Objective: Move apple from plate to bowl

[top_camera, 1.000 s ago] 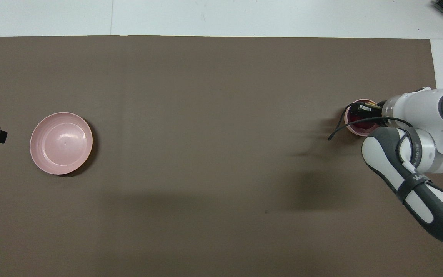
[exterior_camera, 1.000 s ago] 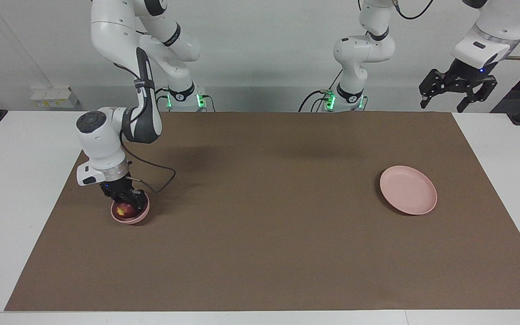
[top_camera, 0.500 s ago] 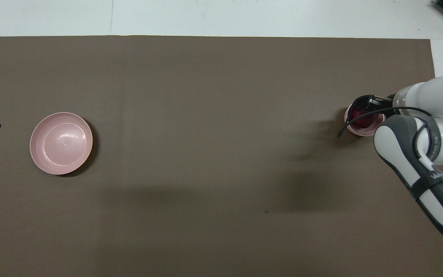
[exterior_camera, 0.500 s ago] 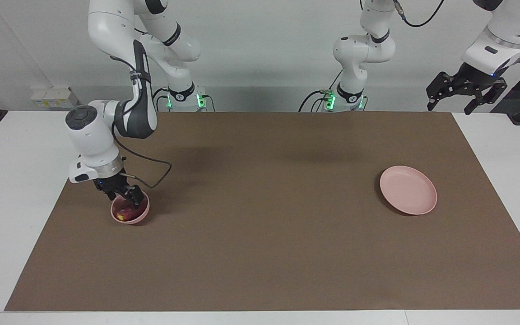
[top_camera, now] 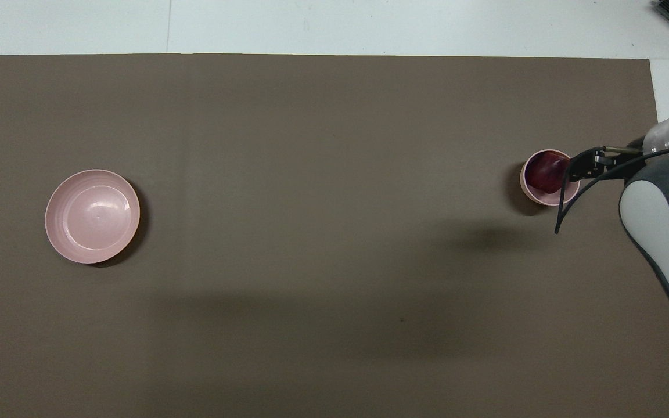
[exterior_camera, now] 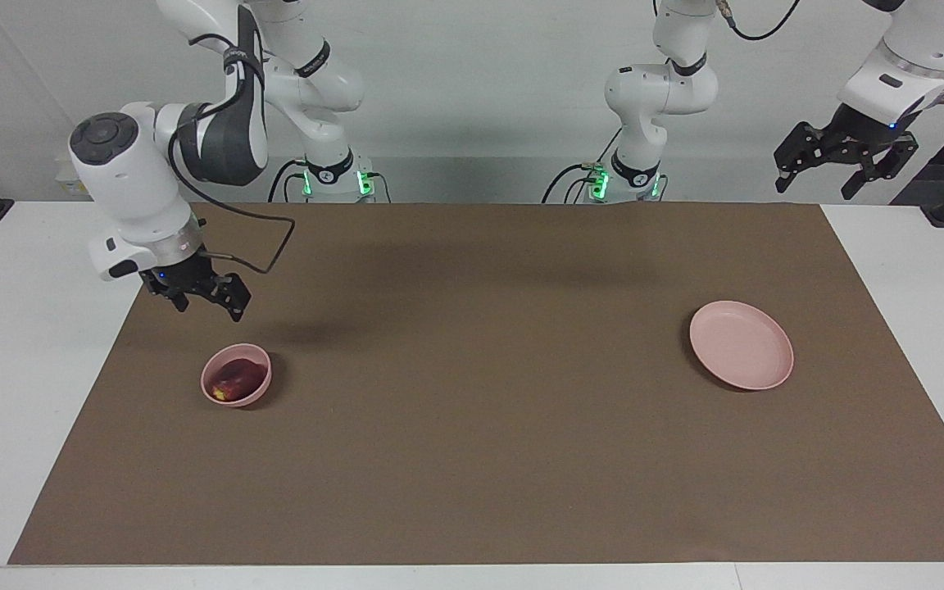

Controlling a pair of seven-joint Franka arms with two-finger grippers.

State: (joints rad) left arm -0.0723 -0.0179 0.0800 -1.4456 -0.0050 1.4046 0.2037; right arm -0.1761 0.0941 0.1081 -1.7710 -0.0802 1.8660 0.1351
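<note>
The plate [exterior_camera: 741, 345] sits bare toward my left arm's end; the bowl [exterior_camera: 236, 376] holds the apple [exterior_camera: 233, 378]; my right gripper [exterior_camera: 203, 297] — fingers spread, empty — hangs just above it; my left gripper [exterior_camera: 845, 157] waits, spread.

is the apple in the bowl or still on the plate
In the bowl: the apple sits inside the bowl, with the right end effector raised clear above it. The plate holds nothing.
</note>
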